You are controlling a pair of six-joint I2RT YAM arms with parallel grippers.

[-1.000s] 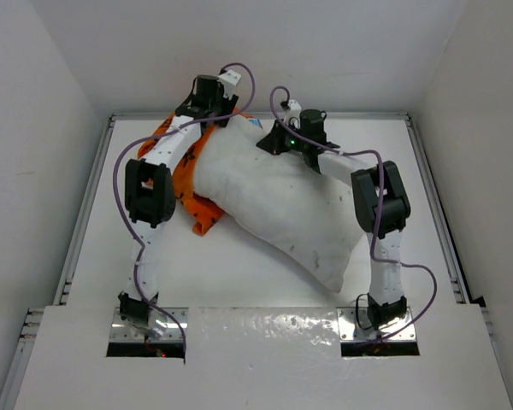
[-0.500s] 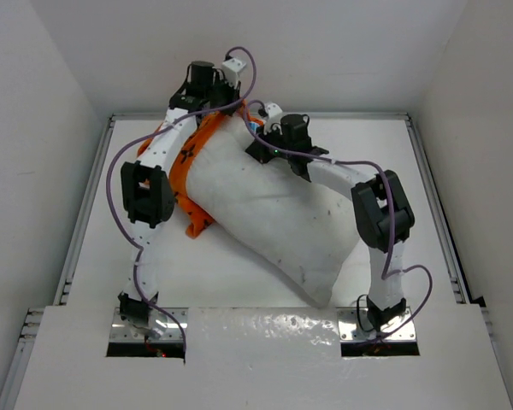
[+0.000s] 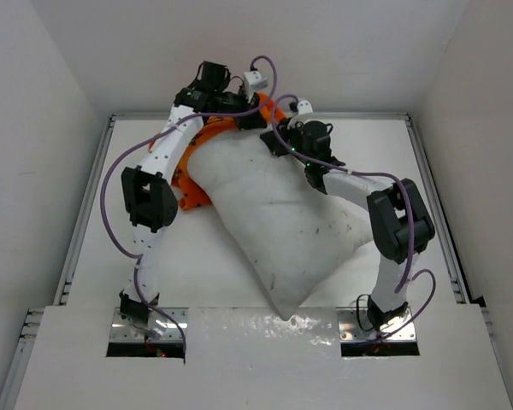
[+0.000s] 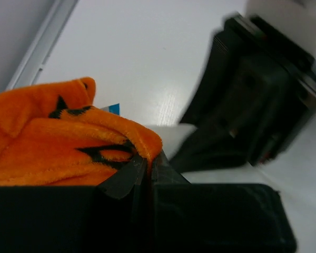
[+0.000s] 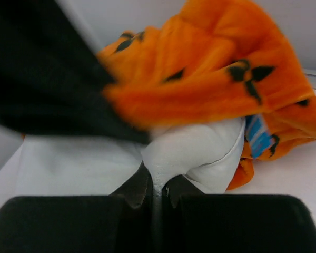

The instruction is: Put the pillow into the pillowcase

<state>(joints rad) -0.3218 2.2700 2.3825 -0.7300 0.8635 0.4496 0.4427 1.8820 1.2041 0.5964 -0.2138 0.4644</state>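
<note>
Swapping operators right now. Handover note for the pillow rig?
Left gripper: shut on a fold of the pillowcase.
Right gripper: shut on a corner of the pillow.
The pillow lies diagonally, from the grips at the far side toward the arm bases. The pillowcase is bunched at its far left end.
Done: both fabrics gripped.
Left: nearly all the pillow is outside, so draw the pillowcase over it.

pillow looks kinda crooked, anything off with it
Yes: the pillow lies diagonally across the table, with the pillowcase bunched up at its far end. A few dark specks mark its white fabric.
</note>
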